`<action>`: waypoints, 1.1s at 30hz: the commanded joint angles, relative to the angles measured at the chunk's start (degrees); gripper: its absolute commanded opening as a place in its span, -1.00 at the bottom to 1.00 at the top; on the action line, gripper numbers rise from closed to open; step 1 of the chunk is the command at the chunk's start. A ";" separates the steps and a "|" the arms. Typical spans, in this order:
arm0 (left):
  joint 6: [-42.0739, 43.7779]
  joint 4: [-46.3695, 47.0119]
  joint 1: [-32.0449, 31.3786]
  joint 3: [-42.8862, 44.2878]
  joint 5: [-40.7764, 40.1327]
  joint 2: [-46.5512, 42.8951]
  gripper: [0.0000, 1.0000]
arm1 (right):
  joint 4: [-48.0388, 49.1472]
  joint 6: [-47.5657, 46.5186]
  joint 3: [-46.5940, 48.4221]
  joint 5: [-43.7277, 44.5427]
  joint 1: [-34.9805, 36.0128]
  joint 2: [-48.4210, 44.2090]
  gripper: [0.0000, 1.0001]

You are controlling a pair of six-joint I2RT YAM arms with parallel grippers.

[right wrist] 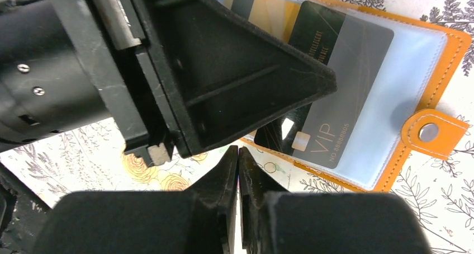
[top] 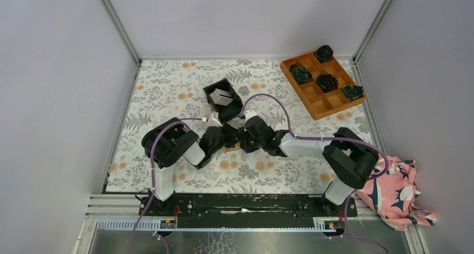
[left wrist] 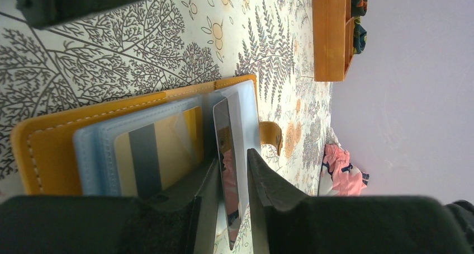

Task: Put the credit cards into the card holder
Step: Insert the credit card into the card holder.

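While the card holder (top: 233, 147) lies open and flat on the floral table (top: 167, 86), both grippers crowd over it. At the holder's left side the left gripper (left wrist: 232, 159) has its jaws part open around a dark grey card (right wrist: 346, 58), one finger on each side. The card is tilted, with its far end touching the holder's light blue pocket page. Cannot tell if that end is inside a pocket or just on top. "VIP" is printed near the card's other end. At the holder's right side the right gripper (right wrist: 238, 153) has its jaws together, only a thin slit, nothing seen between them. Its tips are just beside the holder's long edge, not touching the dark grey card. A tan striped card (left wrist: 151, 153) sits in a holder pocket, beside the dark grey card. The snap tab (right wrist: 433, 132) sticks out from the holder's edge. The black bin (top: 229, 85) is just behind the holder, with spare cards (top: 222, 96) stacked inside. The orange tray (top: 320, 104) is well apart, behind and right of the holder, and the pink cloth (top: 394, 192) is well apart to the holder's near right
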 commanded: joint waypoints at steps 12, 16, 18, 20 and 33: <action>1.83 -7.27 -0.54 -0.63 -1.55 2.14 -0.38 | 5.76 1.23 3.25 2.01 0.52 3.67 -1.00; 1.88 -7.20 -0.54 -0.44 -1.49 2.61 -0.39 | 6.36 1.51 3.18 2.59 0.54 3.41 -1.00; 1.73 -6.99 -0.55 -0.53 -1.47 2.82 -0.39 | 6.58 1.50 3.19 3.08 0.53 3.78 -1.00; 1.70 -6.94 -0.55 -0.61 -1.57 2.91 -0.39 | 7.46 1.72 2.89 3.09 0.54 3.85 -1.00; -1.99 0.56 -0.48 -3.14 -0.61 3.98 -0.38 | 15.28 2.95 -2.84 6.03 0.61 2.70 -1.00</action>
